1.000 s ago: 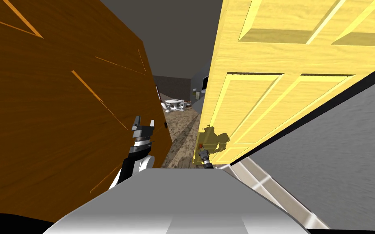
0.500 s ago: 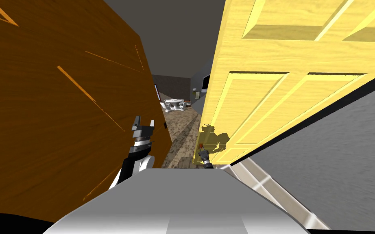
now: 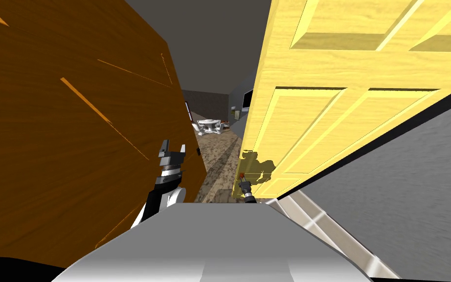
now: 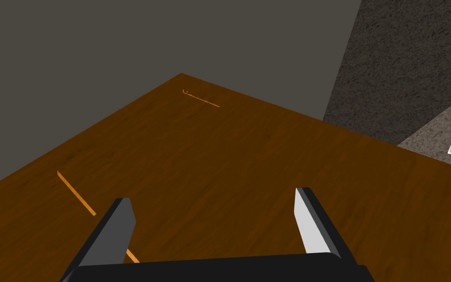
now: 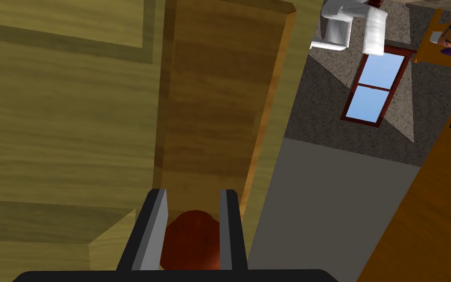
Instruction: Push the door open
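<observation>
A yellow panelled door [image 3: 347, 122] stands ajar on my right, its narrow edge [image 5: 219, 98] facing the gap. My right gripper [image 3: 242, 178] is low at that edge, shut on a dark red round knob [image 5: 190, 240] that sits between its fingers [image 5: 157, 220]. A large brown wooden surface [image 3: 63, 137] fills my left side. My left gripper [image 3: 174, 146] hangs open just beside it, and that brown surface [image 4: 219, 147] lies close under the open left gripper [image 4: 212, 197] in the left wrist view.
Between the brown surface and the door, a narrow gap shows a mottled brown floor [image 3: 219, 161] running to a white table with chairs [image 3: 210, 126]. A grey wall [image 3: 415, 196] and pale floor trim [image 3: 317, 220] lie right of the door. A red-framed window [image 5: 373, 83] shows beyond.
The head picture has shifted a little: the lines on the brown surface slid left and the door's panels edged right, so both have moved slightly. Both grippers keep their places and states.
</observation>
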Motion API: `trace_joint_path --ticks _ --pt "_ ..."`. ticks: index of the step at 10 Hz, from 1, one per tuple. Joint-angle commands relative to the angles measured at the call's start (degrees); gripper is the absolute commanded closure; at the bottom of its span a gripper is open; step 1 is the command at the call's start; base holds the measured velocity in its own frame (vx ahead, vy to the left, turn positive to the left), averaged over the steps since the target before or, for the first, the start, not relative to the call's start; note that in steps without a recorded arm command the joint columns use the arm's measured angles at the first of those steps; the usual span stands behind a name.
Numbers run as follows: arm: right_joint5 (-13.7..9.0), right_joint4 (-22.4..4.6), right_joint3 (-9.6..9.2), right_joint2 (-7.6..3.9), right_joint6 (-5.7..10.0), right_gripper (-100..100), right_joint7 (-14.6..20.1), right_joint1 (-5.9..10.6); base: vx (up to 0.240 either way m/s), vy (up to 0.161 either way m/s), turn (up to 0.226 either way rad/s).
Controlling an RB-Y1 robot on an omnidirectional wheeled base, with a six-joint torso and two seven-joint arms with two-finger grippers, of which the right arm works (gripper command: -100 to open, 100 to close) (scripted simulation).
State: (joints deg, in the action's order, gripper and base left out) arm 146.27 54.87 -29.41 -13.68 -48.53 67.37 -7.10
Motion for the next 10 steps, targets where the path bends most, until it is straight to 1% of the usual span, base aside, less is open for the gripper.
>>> trace_joint_path --ticks 1,3,5,6,10 --pt "-0.2 2.4 0.68 -0.3 -0.65 100 -0.4 0.26 0.006 -0.002 0.012" --pt "-2.3 1.9 -0.32 -0.55 -1.07 100 3.7 1.07 0.028 0.019 -0.037" --pt "-2.3 1.4 -0.32 -0.55 -1.07 100 4.4 1.07 0.038 0.011 -0.007" --pt "-3.4 1.6 -0.82 -0.68 -1.27 100 6.8 1.48 0.024 0.013 -0.037" --pt "-3.4 1.6 -0.82 -0.68 -1.27 100 6.8 1.48 0.008 0.006 -0.003"
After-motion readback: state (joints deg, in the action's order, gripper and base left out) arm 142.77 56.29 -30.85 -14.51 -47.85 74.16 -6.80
